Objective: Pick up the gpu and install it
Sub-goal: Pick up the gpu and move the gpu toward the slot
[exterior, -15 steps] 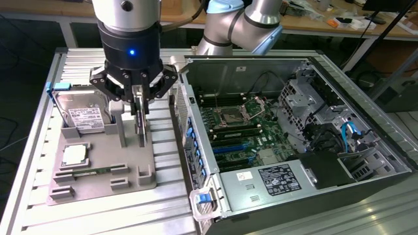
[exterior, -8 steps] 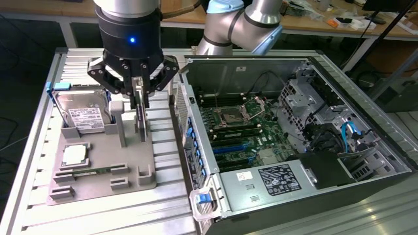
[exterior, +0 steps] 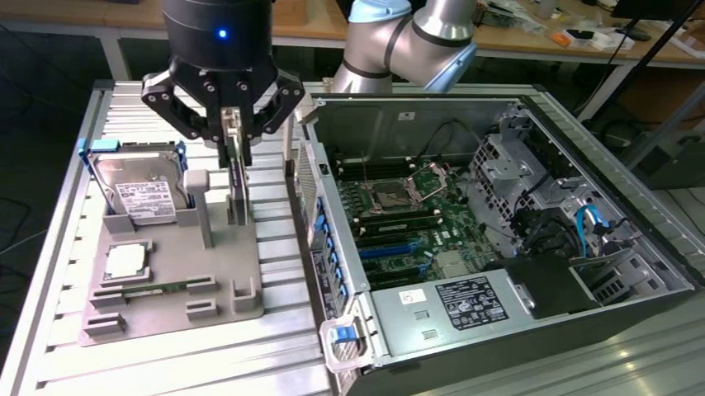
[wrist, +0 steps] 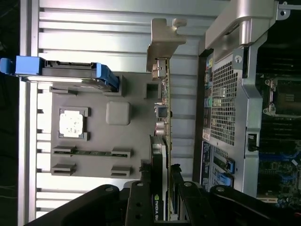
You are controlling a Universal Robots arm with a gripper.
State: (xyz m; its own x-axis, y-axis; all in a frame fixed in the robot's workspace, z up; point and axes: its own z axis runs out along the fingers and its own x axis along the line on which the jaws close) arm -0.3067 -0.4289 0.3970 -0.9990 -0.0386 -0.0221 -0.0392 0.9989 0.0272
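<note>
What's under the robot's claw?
A thin graphics card held on edge in the gripper, above a gray holder. The holder's slot doesn't hide the card's bottom edge.

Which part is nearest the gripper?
The gpu, held edge-on in the gripper; the hard drive, processor and memory stick sit farther off.

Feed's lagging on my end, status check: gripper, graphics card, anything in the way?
Gripper shut on graphics card, top edge. Card upright above gray holder, not in the computer case. Hard drive stands close beside it.
</note>
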